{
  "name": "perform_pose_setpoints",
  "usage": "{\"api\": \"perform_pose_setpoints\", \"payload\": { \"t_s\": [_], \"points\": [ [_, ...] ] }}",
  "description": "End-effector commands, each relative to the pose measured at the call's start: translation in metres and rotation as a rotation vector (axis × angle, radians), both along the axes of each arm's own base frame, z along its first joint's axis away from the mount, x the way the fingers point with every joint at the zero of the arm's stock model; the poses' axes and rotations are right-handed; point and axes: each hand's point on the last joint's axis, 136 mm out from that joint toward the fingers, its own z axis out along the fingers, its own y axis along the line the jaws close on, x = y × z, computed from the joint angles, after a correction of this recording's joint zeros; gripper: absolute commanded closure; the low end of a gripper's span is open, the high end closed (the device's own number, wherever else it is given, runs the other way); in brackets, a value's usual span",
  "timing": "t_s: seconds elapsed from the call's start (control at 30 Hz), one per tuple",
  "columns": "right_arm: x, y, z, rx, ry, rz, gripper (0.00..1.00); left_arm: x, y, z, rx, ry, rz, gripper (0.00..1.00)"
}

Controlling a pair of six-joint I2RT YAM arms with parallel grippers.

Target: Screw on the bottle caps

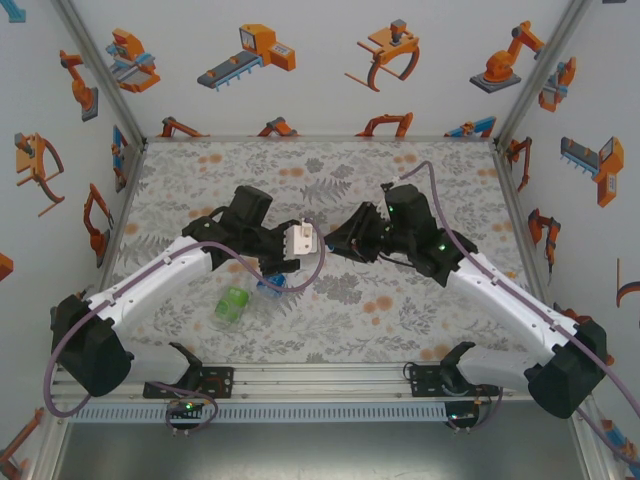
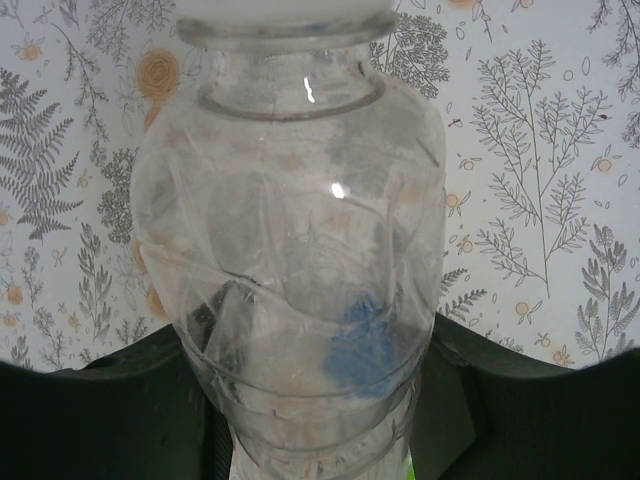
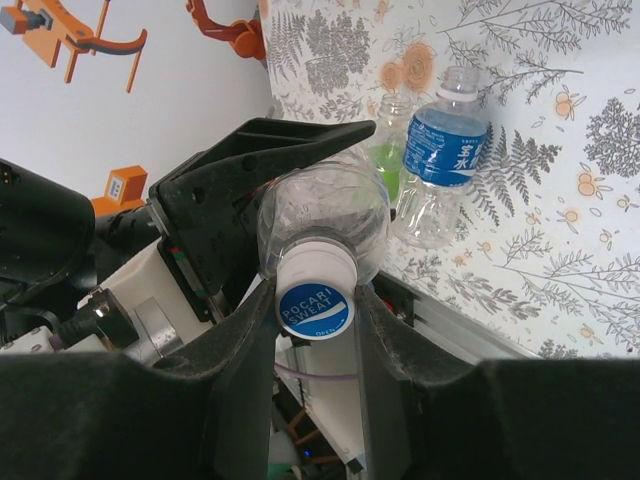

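A clear bottle (image 2: 290,230) hangs above the table, held around its body by my left gripper (image 2: 320,400), which is shut on it. Its neck points toward my right gripper (image 3: 315,300). That gripper is shut on the bottle cap (image 3: 315,290), a white cap with a blue printed top sitting on the bottle's mouth. In the top view the two grippers meet over the middle of the table, left gripper (image 1: 285,243) facing right gripper (image 1: 335,243). A green-label bottle (image 1: 232,305) and a blue-label bottle (image 1: 270,288) lie on the table below the left arm.
The blue-label bottle (image 3: 445,150) and green-label bottle (image 3: 383,165) lie side by side on the floral tabletop (image 1: 400,300). Patterned walls close in the left, back and right sides. An aluminium rail (image 1: 320,378) runs along the near edge.
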Motion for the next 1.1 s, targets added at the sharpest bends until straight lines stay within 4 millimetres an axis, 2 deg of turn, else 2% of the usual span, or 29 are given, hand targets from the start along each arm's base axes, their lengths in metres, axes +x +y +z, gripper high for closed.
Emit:
{"api": "perform_pose_setpoints", "payload": {
  "t_s": [0.0,0.1,0.3,0.5,0.63,0.77,0.93,1.0,1.07],
  "points": [
    [0.012,-0.002,0.023,-0.017,-0.151,0.04,0.62,-0.012,-0.018,0.025,-0.11,-0.018,-0.09,1.0],
    [0.01,-0.007,0.042,-0.07,-0.345,0.134,0.56,-0.012,-0.018,0.026,-0.112,-0.022,-0.091,1.0],
    [-0.01,-0.006,0.072,-0.214,-0.814,0.387,0.54,-0.014,-0.017,0.025,-0.106,-0.016,-0.1,1.0],
    [-0.049,0.003,0.098,-0.237,-1.25,0.673,0.54,-0.015,-0.017,0.026,-0.105,-0.019,-0.102,1.0],
    [-0.064,0.003,0.099,-0.273,-1.433,0.788,0.49,-0.017,-0.018,0.027,-0.11,-0.016,-0.109,1.0],
    [-0.082,0.004,0.087,-0.276,-1.546,0.96,0.5,-0.021,-0.017,0.027,-0.111,-0.01,-0.122,1.0],
    [-0.081,0.009,0.075,-0.294,-1.616,1.003,0.6,-0.023,-0.018,0.028,-0.114,-0.004,-0.135,1.0],
    [-0.082,0.011,0.075,-0.285,-1.631,1.009,0.6,-0.025,-0.018,0.027,-0.113,-0.002,-0.139,1.0],
    [-0.079,0.012,0.073,-0.295,-1.639,1.002,0.55,-0.025,-0.018,0.027,-0.112,0.0,-0.14,1.0]
  ]
}}
